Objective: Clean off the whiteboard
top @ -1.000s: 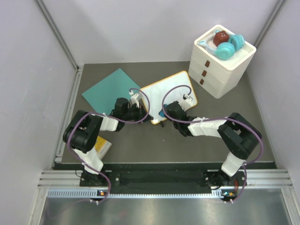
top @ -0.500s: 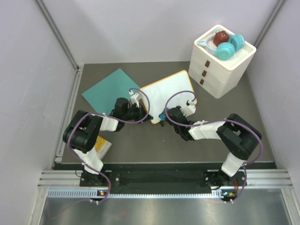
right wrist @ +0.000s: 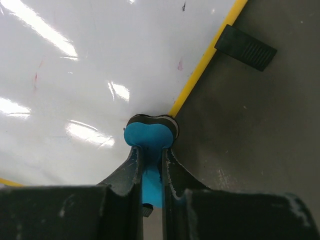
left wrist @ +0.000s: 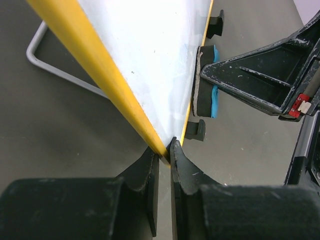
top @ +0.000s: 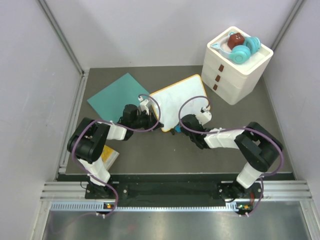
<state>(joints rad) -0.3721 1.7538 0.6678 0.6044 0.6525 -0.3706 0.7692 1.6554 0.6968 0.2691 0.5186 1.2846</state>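
Observation:
The whiteboard (top: 180, 97), glossy white with a yellow frame and black feet, lies tilted on the dark table. My left gripper (top: 154, 121) is shut on its near-left corner, and the jaws pinch the yellow frame in the left wrist view (left wrist: 166, 152). My right gripper (top: 178, 128) is shut on a blue eraser (right wrist: 149, 136) and presses it on the board (right wrist: 100, 65) right at the near yellow edge. The eraser also shows in the left wrist view (left wrist: 214, 95). Faint reddish specks remain on the board surface.
A teal square sheet (top: 117, 97) lies left of the board. A white drawer unit (top: 235, 67) with teal and brown items on top stands at the back right. A yellow item (top: 108, 155) lies by the left arm base. A wire stand (left wrist: 55, 70) sticks out under the board.
My right gripper has slid the eraser across the board toward its near edge. The left gripper has kept its hold on the corner.

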